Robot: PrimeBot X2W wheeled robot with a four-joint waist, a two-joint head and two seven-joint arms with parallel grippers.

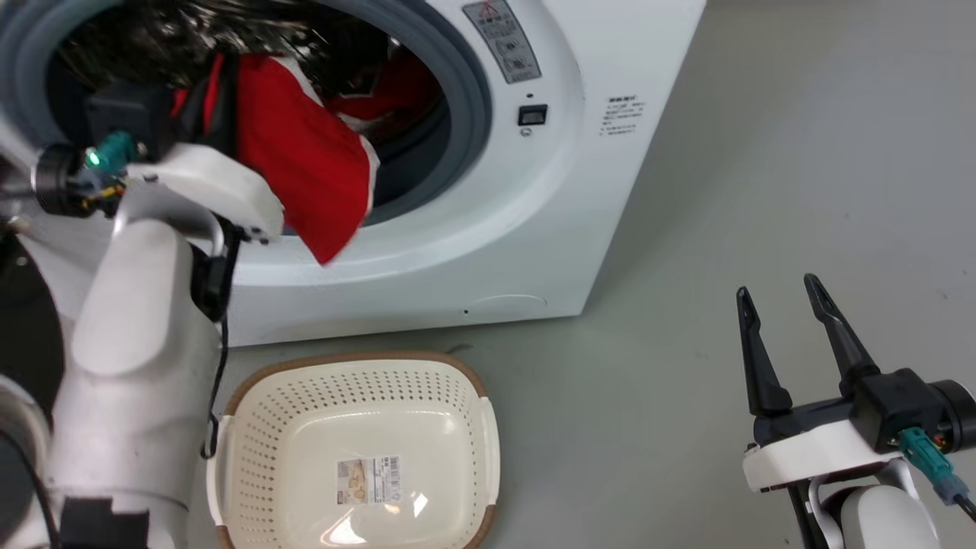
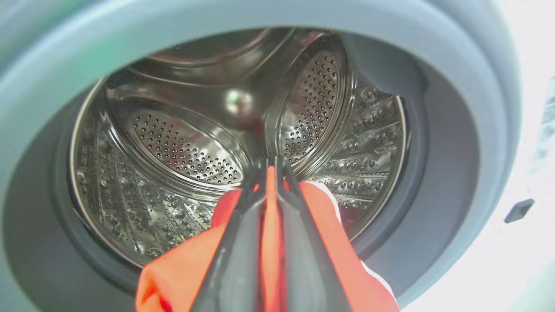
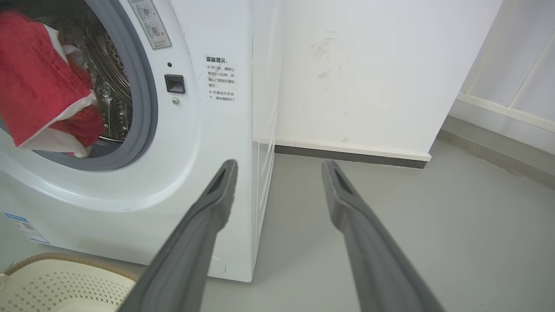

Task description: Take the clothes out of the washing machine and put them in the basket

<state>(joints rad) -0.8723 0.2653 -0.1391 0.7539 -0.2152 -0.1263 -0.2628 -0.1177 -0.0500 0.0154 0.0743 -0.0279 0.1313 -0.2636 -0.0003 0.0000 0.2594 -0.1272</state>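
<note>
**Q:** Item one, the garment?
**A:** Red garment [image 1: 305, 168] with white trim, hanging in the mouth of the washing machine [image 1: 534, 229]. Its long axis runs steeply down. The lower corner points downward and drapes over the bottom edge of the grey door ring [image 1: 465, 99] onto the white front.

**Q:** Position against the left gripper?
**A:** The left gripper [image 2: 269, 171] is clamped on it. A fold is pinched between the fingers, with cloth spilling down either side, in front of the steel drum [image 2: 182, 147].

**Q:** Other laundry?
**A:** More red cloth [image 1: 396, 91] lies deeper in the drum.

**Q:** Basket?
**A:** The basket [image 1: 351, 385] is on the floor [image 1: 686, 381], just before the machine's front bottom edge. It sits below the hanging corner and holds no clothes.

**Q:** Right gripper?
**A:** The right gripper [image 1: 776, 287] has its fingers spread and holds nothing. It is over the floor, well apart from the basket, off the machine's right front corner.
</note>
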